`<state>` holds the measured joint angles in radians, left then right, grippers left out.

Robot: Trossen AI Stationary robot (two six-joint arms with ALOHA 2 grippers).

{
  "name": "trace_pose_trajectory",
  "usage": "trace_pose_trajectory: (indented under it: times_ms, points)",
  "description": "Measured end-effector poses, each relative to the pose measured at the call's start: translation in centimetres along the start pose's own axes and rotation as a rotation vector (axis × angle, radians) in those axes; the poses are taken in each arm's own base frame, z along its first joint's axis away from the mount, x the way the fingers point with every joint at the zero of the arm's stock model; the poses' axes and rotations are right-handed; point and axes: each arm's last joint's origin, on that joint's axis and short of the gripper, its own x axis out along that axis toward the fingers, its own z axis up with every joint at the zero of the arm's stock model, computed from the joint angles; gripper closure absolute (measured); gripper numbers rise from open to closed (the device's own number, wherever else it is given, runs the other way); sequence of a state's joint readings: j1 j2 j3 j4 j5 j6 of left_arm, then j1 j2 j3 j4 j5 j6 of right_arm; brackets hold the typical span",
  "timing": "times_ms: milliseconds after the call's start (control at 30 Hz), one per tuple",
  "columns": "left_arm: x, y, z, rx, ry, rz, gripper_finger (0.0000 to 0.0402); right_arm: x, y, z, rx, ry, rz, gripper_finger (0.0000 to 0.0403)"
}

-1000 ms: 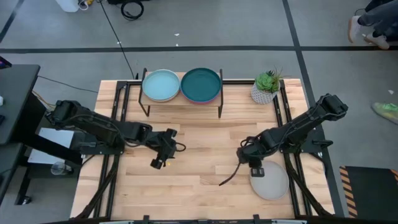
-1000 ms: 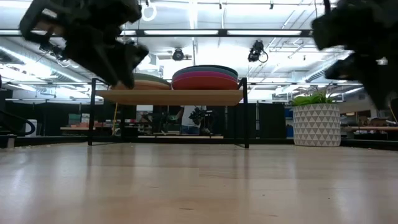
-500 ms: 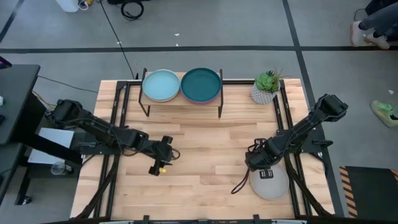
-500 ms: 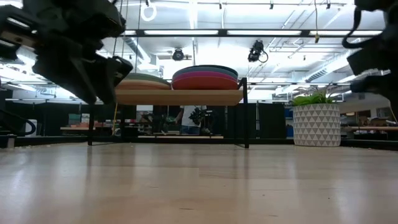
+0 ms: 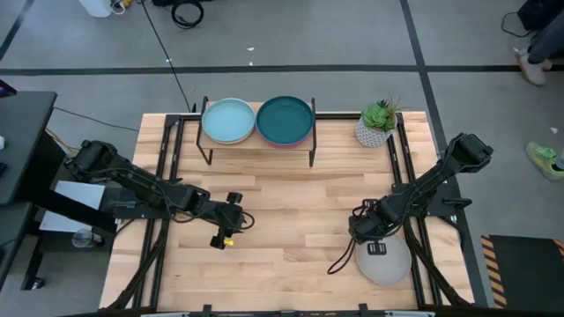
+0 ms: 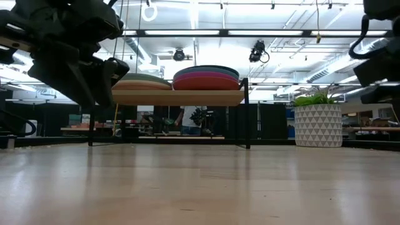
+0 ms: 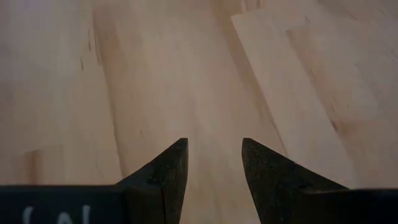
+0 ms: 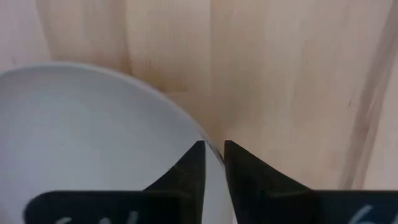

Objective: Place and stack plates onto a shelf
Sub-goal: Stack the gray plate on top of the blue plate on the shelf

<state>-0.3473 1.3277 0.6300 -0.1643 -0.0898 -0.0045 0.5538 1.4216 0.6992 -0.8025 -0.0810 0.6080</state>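
A grey plate lies flat near the table's near right corner, pale and large in the right wrist view. My right gripper is down at its far left rim, fingers close together. The shelf stands at the table's far edge. It carries two plate stacks, one topped by a light blue plate and one by a dark teal plate. In the low view red and pink plates show under the teal one. My left gripper hovers open over bare wood, left of centre. My right gripper has the grey plate's rim between its two fingers, one finger over the plate's inside and one outside it. The fingers come from above, pointing almost straight down. The plate rests flat on the table.
A potted plant in a white patterned pot stands right of the shelf at the far edge. Black frame rails run along both sides of the table. The middle of the wooden tabletop is bare. A loose black cable trails from the right arm.
My right gripper has moved toward the table's near right corner and come down onto the grey plate's rim. My left gripper has drawn back toward the near left, away from the shelf. The plates on the shelf have stayed put.
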Motion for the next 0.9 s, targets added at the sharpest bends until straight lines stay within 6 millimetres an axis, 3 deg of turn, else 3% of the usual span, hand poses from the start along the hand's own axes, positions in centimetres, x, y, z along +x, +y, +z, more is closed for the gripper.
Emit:
trace_pose_trajectory:
  times_ms: [167,600,733,900]
  points:
    - [0.00,-0.01,-0.15,-0.014,0.015,0.000,0.0242,0.22,0.12,0.01,-0.004,-0.016,0.013,0.0345]
    - [0.00,0.00,-0.16,-0.009,0.016,0.000,0.0242,0.47,-0.18,-0.18,-0.027,-0.025,-0.032,0.0282]
    - [0.00,0.00,-0.25,-0.009,0.026,0.000,0.0242,1.00,-0.40,-0.47,-0.029,-0.015,-0.023,0.0294]
    - [0.01,0.03,0.06,0.001,-0.006,0.002,0.0242,1.00,-0.45,-0.42,-0.026,-0.017,-0.023,0.0347]
